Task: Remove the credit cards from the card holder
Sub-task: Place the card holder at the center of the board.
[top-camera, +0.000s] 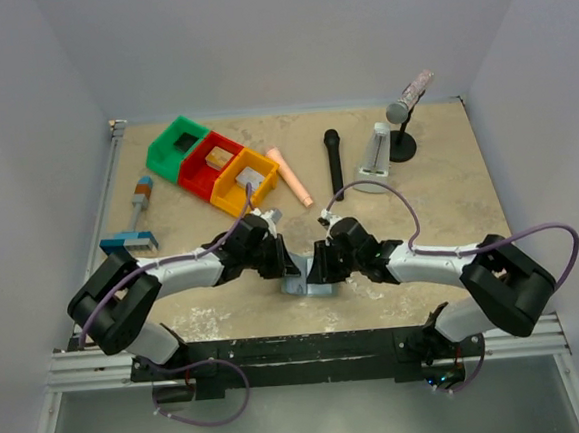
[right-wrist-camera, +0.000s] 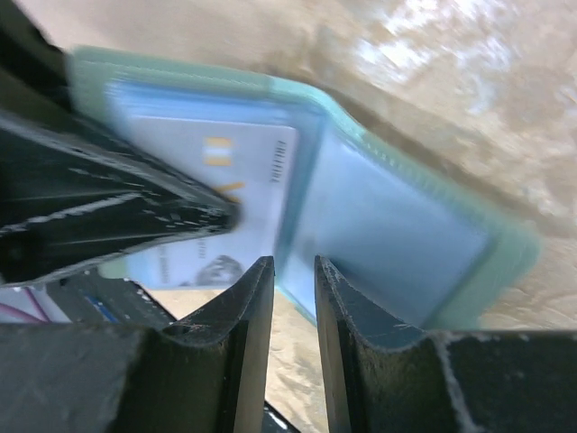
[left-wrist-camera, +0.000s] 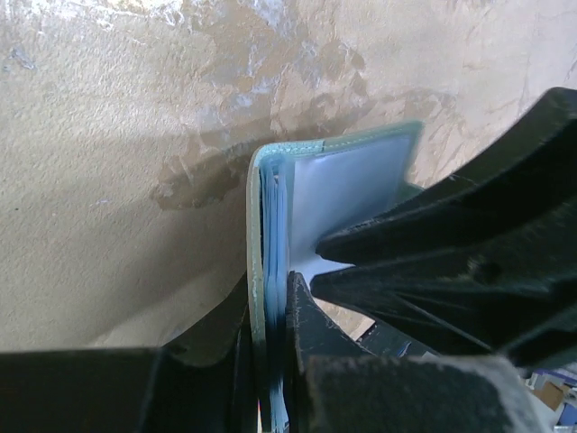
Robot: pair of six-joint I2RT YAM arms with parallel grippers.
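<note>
The pale teal card holder (top-camera: 310, 283) is held open, on edge, at the table's near middle, between both grippers. My left gripper (top-camera: 285, 267) is shut on one flap; the left wrist view shows the teal cover and blue pocket panels (left-wrist-camera: 269, 225) squeezed edge-on between its fingers (left-wrist-camera: 306, 334). In the right wrist view the holder (right-wrist-camera: 397, 234) lies open with a silvery-grey printed credit card (right-wrist-camera: 225, 189) in its left pocket, partly behind the left gripper's finger. My right gripper (right-wrist-camera: 294, 271) is just short of the holder's spine, jaws narrowly apart and empty. The golden-tan card is hidden.
Green (top-camera: 178, 145), red (top-camera: 210, 163) and orange (top-camera: 243, 178) bins stand at the back left. A pink stick (top-camera: 289, 174), a black microphone (top-camera: 332, 163), a white stand (top-camera: 377, 154) and a silver microphone on a stand (top-camera: 406, 102) lie behind. A blue-and-white striped block (top-camera: 128, 244) sits left.
</note>
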